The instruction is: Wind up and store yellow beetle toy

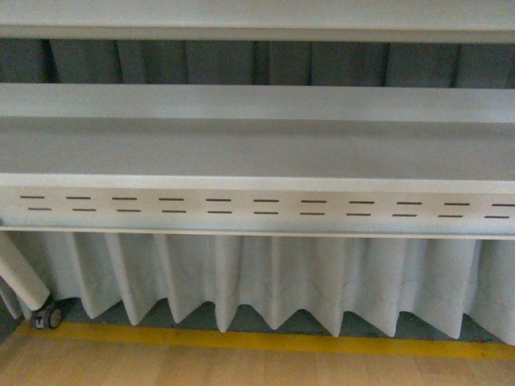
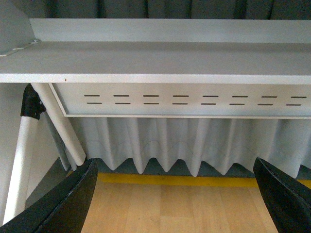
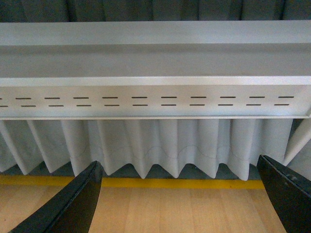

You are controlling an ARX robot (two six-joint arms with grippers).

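Front view: bare grey bench (image 1: 257, 149), slotted front edge, curtain (image 1: 265, 281) below; left gripper (image 2: 177, 194) and right gripper (image 3: 180, 196) jaws wide.

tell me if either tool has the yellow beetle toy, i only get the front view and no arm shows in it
Observer: No. The left tool is open, with only wooden floor between its fingers.
Operator: and the right one
Observer: The right tool is open and empty, facing the slotted table front.
Operator: toy anywhere in the wrist views
Observer: No. Neither wrist view shows the yellow beetle toy, only that table front, the white curtain and the yellow floor line.
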